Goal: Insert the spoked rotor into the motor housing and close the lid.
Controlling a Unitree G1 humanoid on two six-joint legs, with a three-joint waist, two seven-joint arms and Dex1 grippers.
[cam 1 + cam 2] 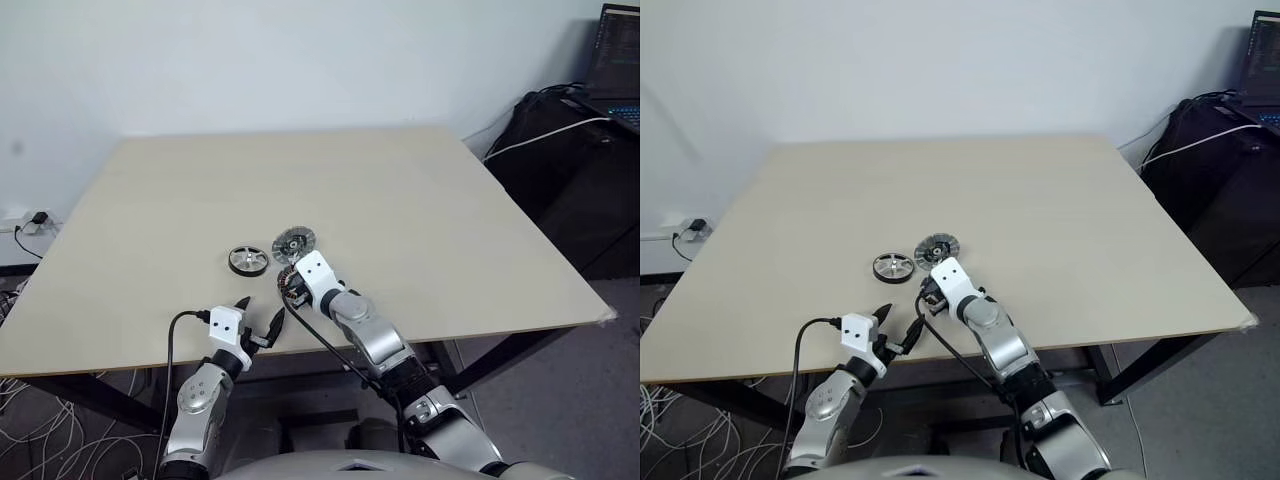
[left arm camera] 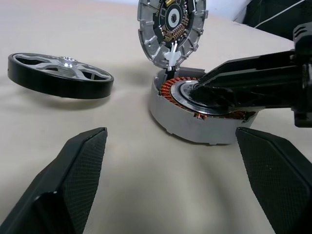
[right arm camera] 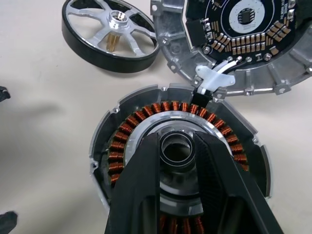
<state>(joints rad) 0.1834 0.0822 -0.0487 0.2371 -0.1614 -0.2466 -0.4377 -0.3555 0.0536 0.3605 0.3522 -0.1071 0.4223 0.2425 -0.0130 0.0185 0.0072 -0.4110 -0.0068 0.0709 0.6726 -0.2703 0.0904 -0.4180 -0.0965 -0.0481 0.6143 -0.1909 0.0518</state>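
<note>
Over motor housing [image 3: 178, 161], right claw [image 3: 178, 146] angled down

From the head views, the motor housing [image 1: 288, 283] sits mostly behind the right gripper [image 1: 293, 280], so its copper coils are only partly visible there. In the right wrist view the two black fingers [image 3: 141, 195] cover the near part of the coil ring, and the picture's edge cuts off the housing's near rim. The lid [image 3: 243, 44] is cut off by that view's edge. The spoked rotor [image 3: 109, 34] is cut off there too.
</note>
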